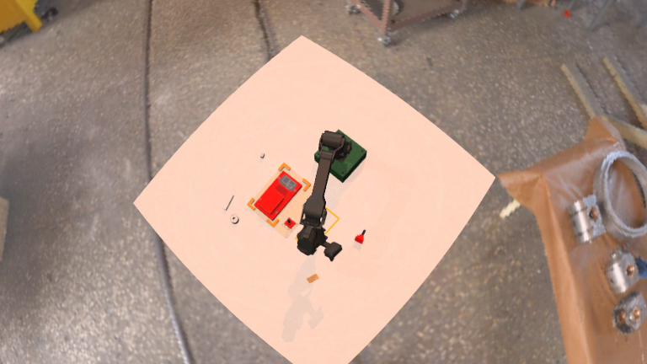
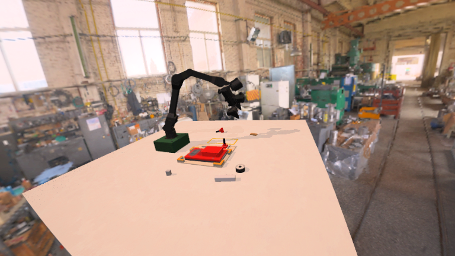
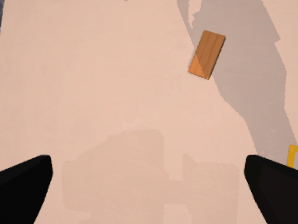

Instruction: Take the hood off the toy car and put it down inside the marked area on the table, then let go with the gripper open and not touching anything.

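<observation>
Take the toy car (image 1: pixel 276 195) as the landmark, and read the top view from left to right. Left of the car lie a thin grey bar (image 1: pixel 228 202) and a small ring-shaped part (image 1: pixel 233 219), both well apart from it. The car itself is red and sits on a pale plate with orange corner brackets (image 1: pixel 283 167). Its hood (image 1: pixel 272 202) appears to be the flat red panel at the lower-left end, in place on the body, though the pictures do not show exactly where it parts from the rest. Just right of the car, at the plate's corner, stands a small red and black block (image 1: pixel 289 222).

Right of that, the arm crosses above the yellow outline of the marked area (image 1: pixel 334 219), hiding most of it. The gripper (image 1: pixel 333 250) hangs high above the table, right of and beyond the car, with its fingers spread wide and nothing between them. The wrist view shows only bare table, a small orange block (image 3: pixel 206 54) and a sliver of yellow line at its right edge. Further right of the car rests a small red piece with a black stem (image 1: pixel 360 236).

The step in hand looks like the approach, with no grasp begun. The next move calls for bringing the wide jaws back over the car, lowering them, and lining them up across the hood's edges before closing.
</observation>
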Action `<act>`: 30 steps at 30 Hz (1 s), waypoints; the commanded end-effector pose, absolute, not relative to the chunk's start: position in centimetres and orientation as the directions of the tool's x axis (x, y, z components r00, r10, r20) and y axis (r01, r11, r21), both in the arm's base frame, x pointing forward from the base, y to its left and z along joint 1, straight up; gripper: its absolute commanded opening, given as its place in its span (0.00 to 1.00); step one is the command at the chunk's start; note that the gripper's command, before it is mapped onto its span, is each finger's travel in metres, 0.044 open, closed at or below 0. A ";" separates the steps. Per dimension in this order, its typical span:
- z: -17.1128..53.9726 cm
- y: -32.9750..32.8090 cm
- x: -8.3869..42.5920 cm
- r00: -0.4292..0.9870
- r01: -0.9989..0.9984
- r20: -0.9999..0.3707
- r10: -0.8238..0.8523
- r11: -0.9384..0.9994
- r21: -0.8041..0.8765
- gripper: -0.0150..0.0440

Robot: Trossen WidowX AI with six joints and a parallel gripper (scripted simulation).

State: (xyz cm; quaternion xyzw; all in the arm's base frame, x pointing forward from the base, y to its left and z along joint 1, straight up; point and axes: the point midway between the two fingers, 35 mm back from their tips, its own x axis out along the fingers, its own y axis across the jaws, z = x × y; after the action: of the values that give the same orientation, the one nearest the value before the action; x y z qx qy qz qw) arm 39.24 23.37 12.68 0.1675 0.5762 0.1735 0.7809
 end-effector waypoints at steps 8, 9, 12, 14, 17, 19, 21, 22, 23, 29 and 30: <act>10.3 11.4 40.5 0.266 -0.033 -0.928 0.259 0.965 0.260 1.00; 10.2 10.3 40.5 0.261 -0.030 -0.935 0.241 0.970 0.242 1.00; 9.7 7.1 40.1 0.241 -0.021 -0.952 0.190 0.981 0.190 1.00; 9.4 5.0 39.8 0.224 -0.017 -0.962 0.157 0.987 0.158 1.00; 9.1 1.9 39.0 0.193 -0.013 -0.975 0.113 0.994 0.112 1.00; 8.9 -0.1 38.4 0.169 -0.011 -0.982 0.085 0.996 0.084 1.00; 8.7 -2.1 37.7 0.143 -0.012 -0.988 0.060 0.998 0.059 1.00; 8.6 -3.1 37.3 0.129 -0.012 -0.990 0.048 0.999 0.047 1.00; 8.5 -4.0 36.9 0.115 -0.013 -0.993 0.037 0.999 0.036 1.00; 8.1 -8.8 34.5 0.033 -0.024 -0.999 -0.009 1.000 -0.010 1.00; 8.1 -9.0 34.5 0.030 -0.024 -0.999 -0.010 1.000 -0.011 1.00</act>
State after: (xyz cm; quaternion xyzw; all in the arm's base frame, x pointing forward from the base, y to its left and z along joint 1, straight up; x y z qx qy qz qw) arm 35.53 -7.49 8.45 -0.0033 0.6820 0.0042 0.7313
